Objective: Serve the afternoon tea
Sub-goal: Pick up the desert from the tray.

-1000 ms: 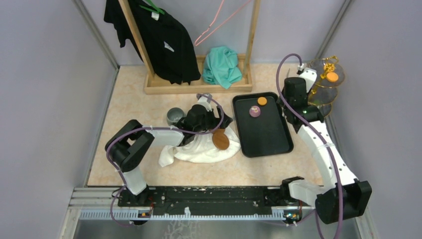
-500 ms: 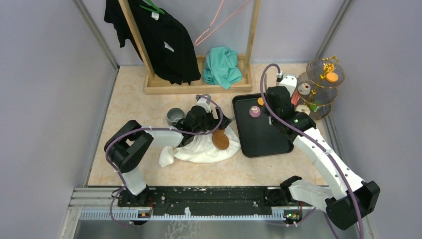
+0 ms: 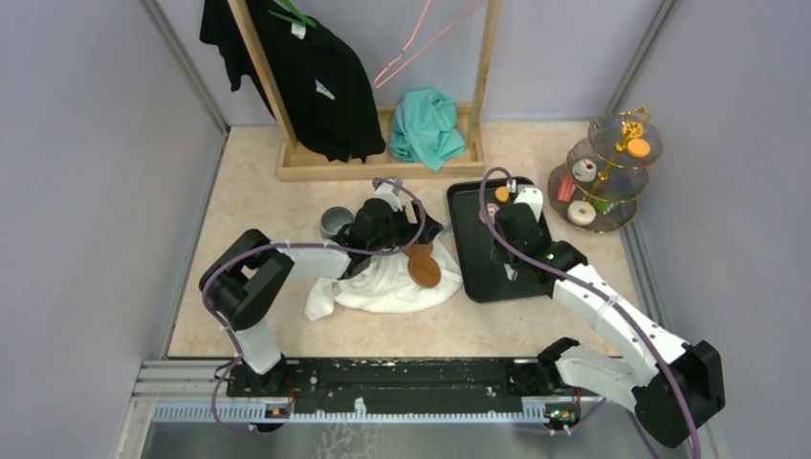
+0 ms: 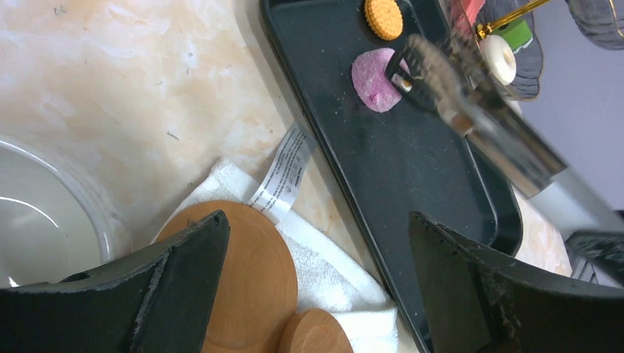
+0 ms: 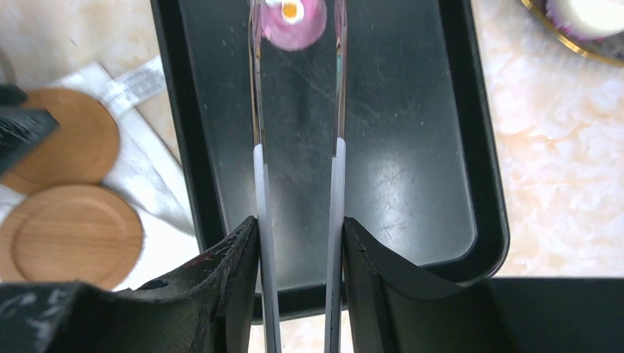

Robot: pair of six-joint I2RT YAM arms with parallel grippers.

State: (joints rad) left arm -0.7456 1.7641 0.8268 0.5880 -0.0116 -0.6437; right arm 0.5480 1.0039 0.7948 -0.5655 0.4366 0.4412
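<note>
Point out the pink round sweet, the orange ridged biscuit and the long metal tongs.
Pink round sweet [image 5: 294, 29], right wrist view: middle of its visible face.
Orange ridged biscuit [image 4: 383, 18], left wrist view: centre of its face.
Long metal tongs [image 5: 260, 191], right wrist view: white sleeve of one arm.

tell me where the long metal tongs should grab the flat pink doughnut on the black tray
Pinch the pink doughnut by its round outer edge, across its width, coming down from above with one tip of the long metal tongs on each side. It lies flat on the black rectangular tray, so probably only its rim gives purchase.
</note>
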